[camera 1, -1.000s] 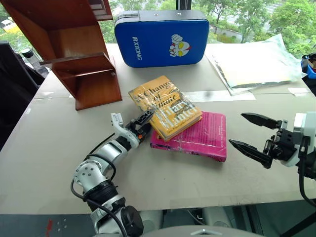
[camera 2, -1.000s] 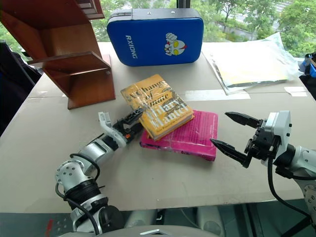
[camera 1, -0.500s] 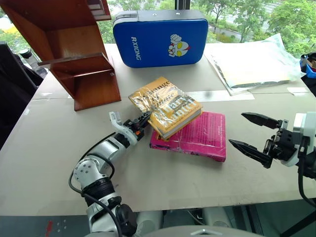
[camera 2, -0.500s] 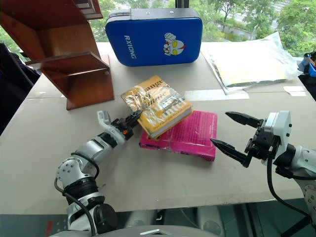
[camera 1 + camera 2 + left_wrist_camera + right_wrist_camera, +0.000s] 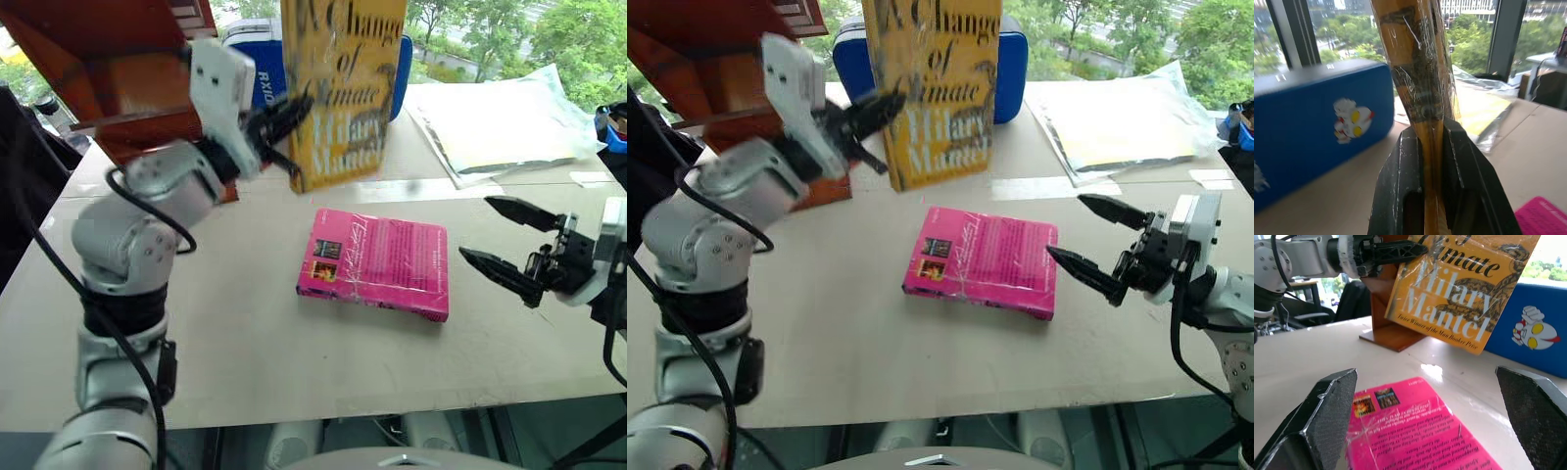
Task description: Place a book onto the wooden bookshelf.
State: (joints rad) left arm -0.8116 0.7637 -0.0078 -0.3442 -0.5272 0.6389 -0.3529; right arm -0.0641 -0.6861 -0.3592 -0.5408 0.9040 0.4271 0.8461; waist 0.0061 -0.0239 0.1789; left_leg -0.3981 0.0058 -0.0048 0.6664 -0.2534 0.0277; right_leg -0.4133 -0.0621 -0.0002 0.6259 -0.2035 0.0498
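The book (image 5: 343,88) is held upright and clear of the bench (image 5: 245,333) at the upper centre of the frame, pinched at its lower left edge by the left end effector (image 5: 284,122), just beside the wooden bookshelf (image 5: 108,59) at the upper left. Because only an edge of glossy wrap is gripped, the book could be swung or slipped loose, or knocked against a slanted board. The right end effector (image 5: 505,245) is spread open, empty, beside the pink book (image 5: 377,259).

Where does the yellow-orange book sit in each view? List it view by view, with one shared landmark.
Left eye view: the book, top centre, upright.
Right eye view: top centre.
Left wrist view: edge-on, clamped in the left pincer.
Right wrist view: upper centre.
Shared landmark: the blue padded case behind it.
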